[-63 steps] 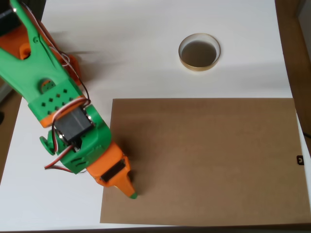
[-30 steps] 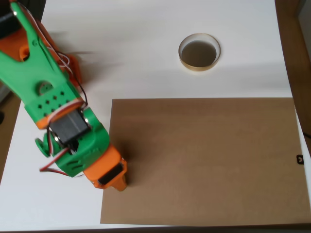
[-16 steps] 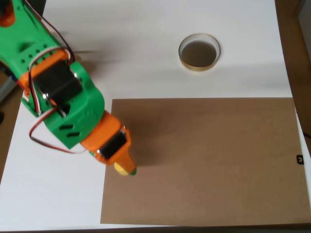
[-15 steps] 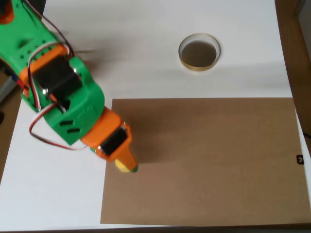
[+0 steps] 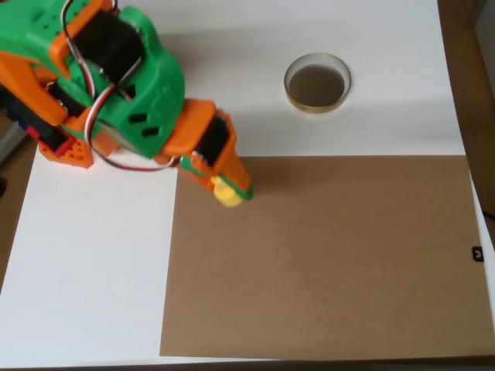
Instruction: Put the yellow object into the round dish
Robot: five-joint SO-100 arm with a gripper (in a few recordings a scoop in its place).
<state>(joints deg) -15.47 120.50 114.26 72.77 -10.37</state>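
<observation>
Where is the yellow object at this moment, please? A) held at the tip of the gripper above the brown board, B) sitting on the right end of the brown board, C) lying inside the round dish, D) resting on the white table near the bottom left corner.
A: the yellow object sits at the tip of the gripper, over the brown board near its top left corner, while the round dish holds nothing.

I am finding no words, numbers or brand names to read anywhere here. A small dark tag (image 5: 478, 253) is lying at the right edge of the brown board (image 5: 325, 263), but its pale mark is showing too small to make out.
</observation>
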